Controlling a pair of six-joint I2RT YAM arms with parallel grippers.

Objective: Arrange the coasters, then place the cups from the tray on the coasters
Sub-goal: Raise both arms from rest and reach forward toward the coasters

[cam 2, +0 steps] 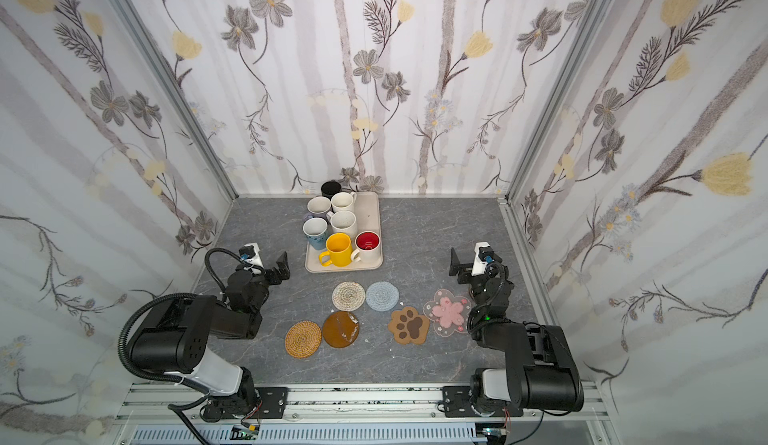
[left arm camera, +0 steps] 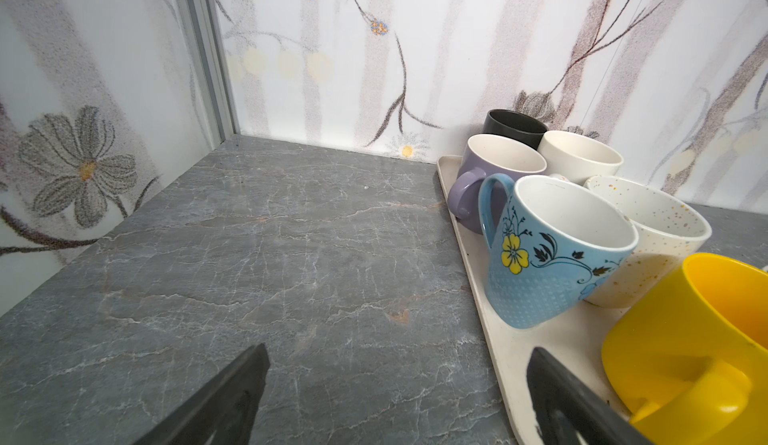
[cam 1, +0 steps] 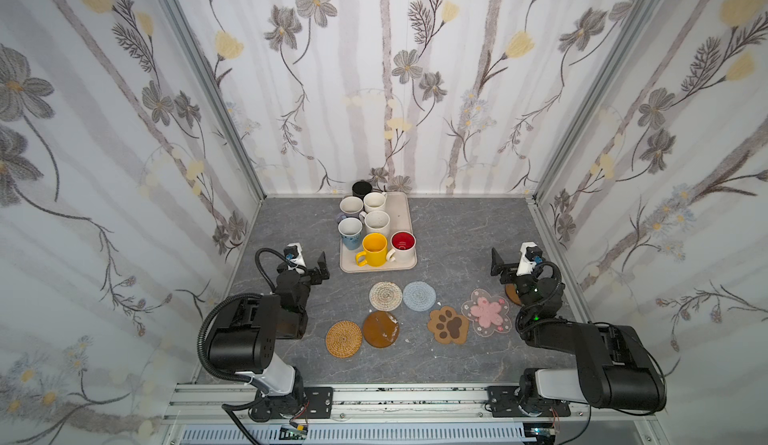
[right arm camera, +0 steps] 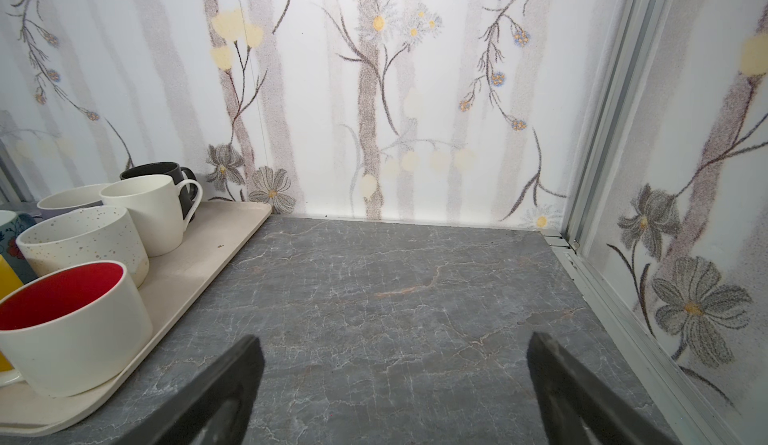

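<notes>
My left gripper (cam 1: pixel 321 265) is just left of the tray (cam 1: pixel 401 214), by its near corner. The jaws are wide apart and hold nothing. My right gripper (cam 1: pixel 498 265) is well to the tray's right, level with that near edge, also spread wide and empty. Both arms are folded, with the elbows raised.

Lab booth: aluminium frame (cam 1: pixel 211 90), wallpapered panels (cam 1: pixel 374 69)
</notes>
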